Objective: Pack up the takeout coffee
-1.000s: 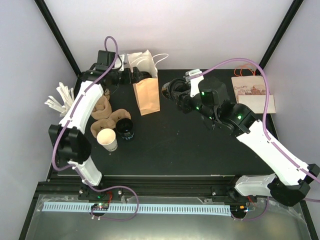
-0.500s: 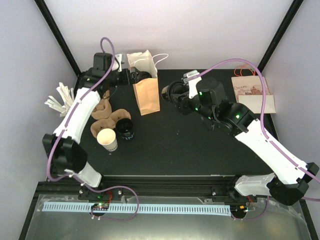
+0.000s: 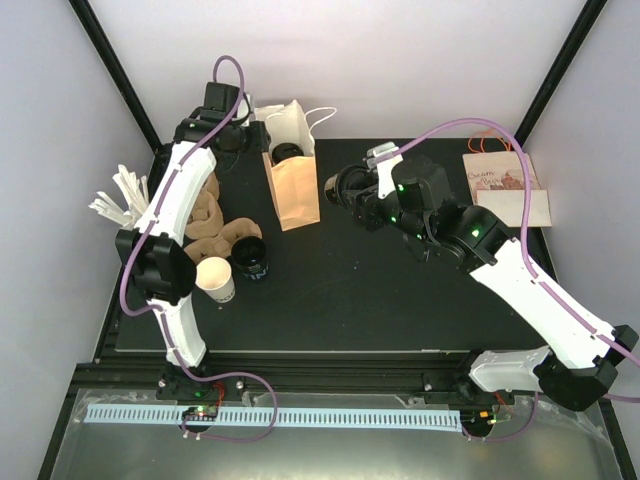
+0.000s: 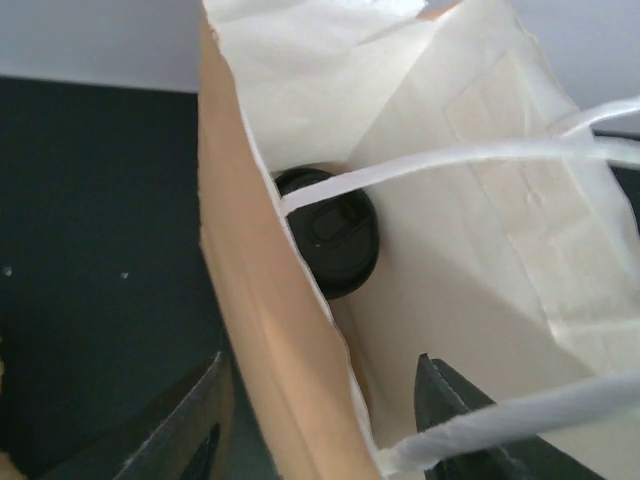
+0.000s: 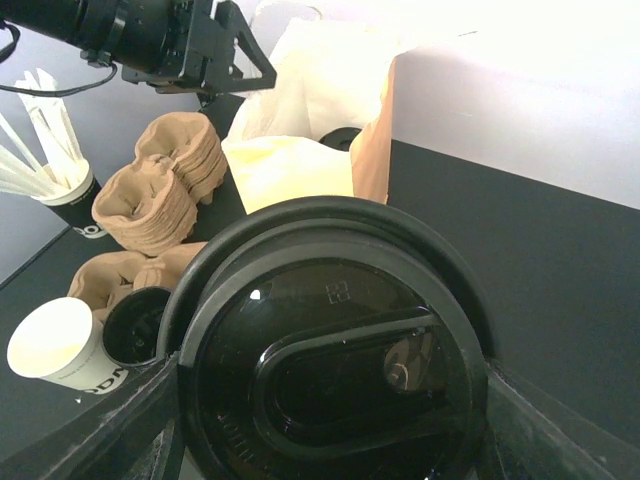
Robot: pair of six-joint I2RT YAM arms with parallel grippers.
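Bag [image 3: 293, 190]: brown paper, white inside, with white handles. It stands upright at the far middle of the desk [image 3: 350, 290], mouth open.

Bagged cup [image 4: 335, 232]: sits deep in the bag, against the left wall. Only its black lid shows, and a handle crosses over it in the left wrist view.

Left claw [image 4: 320, 370]: at the bag's mouth, fingers apart. One finger [image 4: 195, 430] is outside the brown wall and the other is inside. Whether either touches the paper cannot be told.

Right claw [image 5: 340, 425]: clamped on the held cup, a finger at each side of it.

Held cup [image 5: 335, 385]: black lid on, facing the wrist camera and filling most of that view. From above it is off the desk, just right of the bag and apart from it.

Carriers [image 3: 205, 225]: brown pulp trays piled left of the bag, beside the left arm.

Paper cup [image 3: 215, 278]: white, open and upright, at the near end of the carriers.

Dark cup [image 3: 250, 258]: just beside the paper cup, on its right.

Stirrers [image 3: 120, 195]: white sticks fanned out at the desk's left edge. In the right wrist view they stand in a dark cup.

Flat bag [image 3: 505, 185]: lies flat at the far right corner, well apart from the rest.
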